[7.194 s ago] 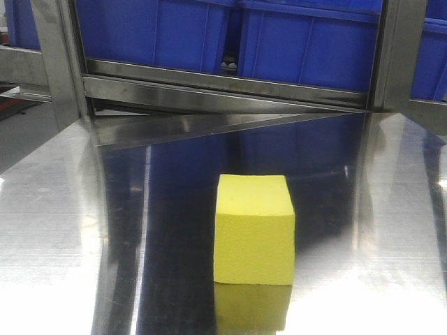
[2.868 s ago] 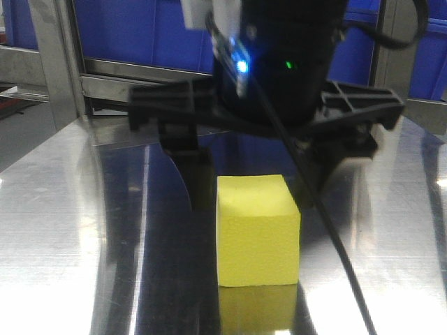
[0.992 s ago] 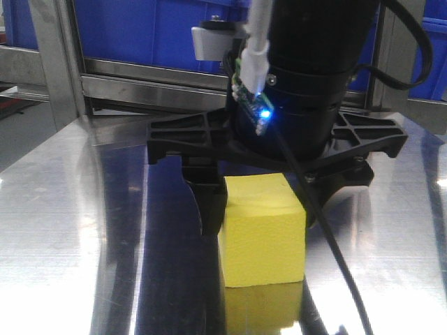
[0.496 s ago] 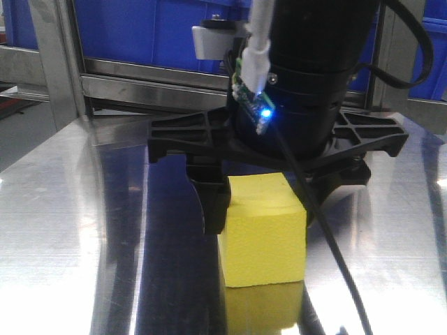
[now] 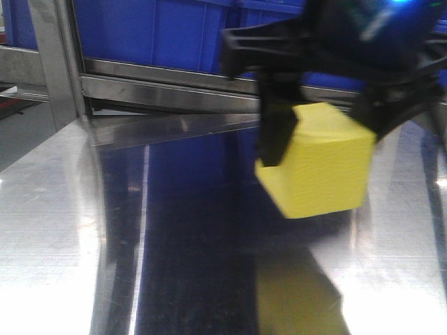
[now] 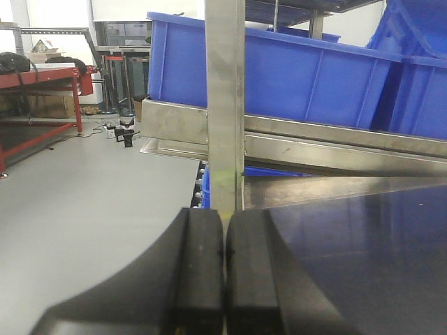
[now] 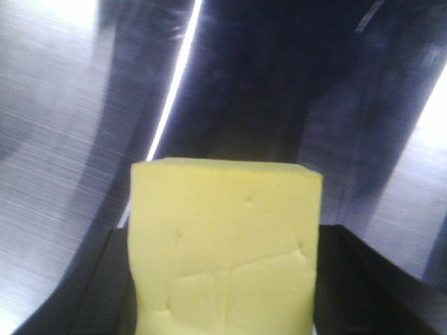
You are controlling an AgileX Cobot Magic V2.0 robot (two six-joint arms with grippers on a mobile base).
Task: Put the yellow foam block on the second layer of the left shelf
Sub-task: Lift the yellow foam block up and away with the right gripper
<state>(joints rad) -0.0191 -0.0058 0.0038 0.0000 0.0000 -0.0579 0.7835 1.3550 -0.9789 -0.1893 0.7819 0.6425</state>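
The yellow foam block (image 5: 318, 164) hangs tilted above the shiny steel table (image 5: 63, 230), clear of its surface. My right gripper (image 5: 325, 132) is shut on the block, with a black finger (image 5: 276, 136) pressing on its left side and the other on its right. In the right wrist view the yellow foam block (image 7: 223, 244) fills the space between the two black fingers (image 7: 87, 296), and its face is creased by the squeeze. My left gripper (image 6: 225, 244) is shut with nothing in it, its pads touching, and points at a steel shelf upright (image 6: 225, 105).
A steel shelf frame (image 5: 209, 80) runs along the back of the table, with blue plastic bins (image 5: 174, 31) on it. More blue bins (image 6: 300, 77) sit on the shelf rail in the left wrist view. Grey floor (image 6: 77, 181) and a red bench lie to the left.
The right gripper has moved with the yellow foam block in it. The block has left the table and is tilted now.
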